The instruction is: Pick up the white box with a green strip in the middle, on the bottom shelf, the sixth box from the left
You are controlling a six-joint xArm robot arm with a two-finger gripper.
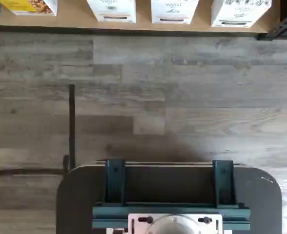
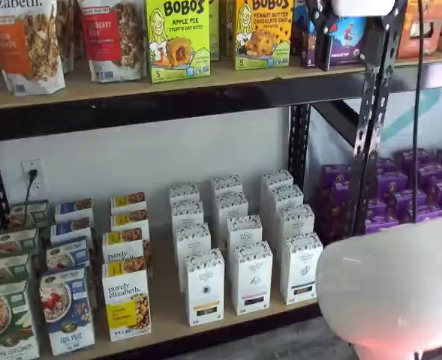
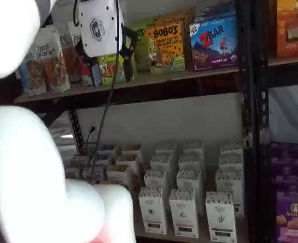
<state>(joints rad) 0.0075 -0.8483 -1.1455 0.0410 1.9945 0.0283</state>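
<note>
The white box [image 2: 204, 286] with the dark greenish strip stands at the front of the right white-carton row on the bottom shelf [image 2: 168, 328]. It also shows as the white box [image 3: 153, 210] in a shelf view and the white box [image 1: 111, 9] in the wrist view, past a stretch of floor. My gripper [image 3: 110, 73] hangs high up, level with the upper shelf and far above the box. Its two black fingers stand apart, open, with nothing between them.
Beside the white box stand like cartons with a pinkish strip [image 2: 251, 276] and an orange strip [image 2: 301, 266]. Yellow granola boxes [image 2: 127, 304] are to its left, purple boxes [image 2: 401, 191] beyond a black upright [image 2: 371, 127]. The blurred white arm [image 2: 393, 289] fills the foreground.
</note>
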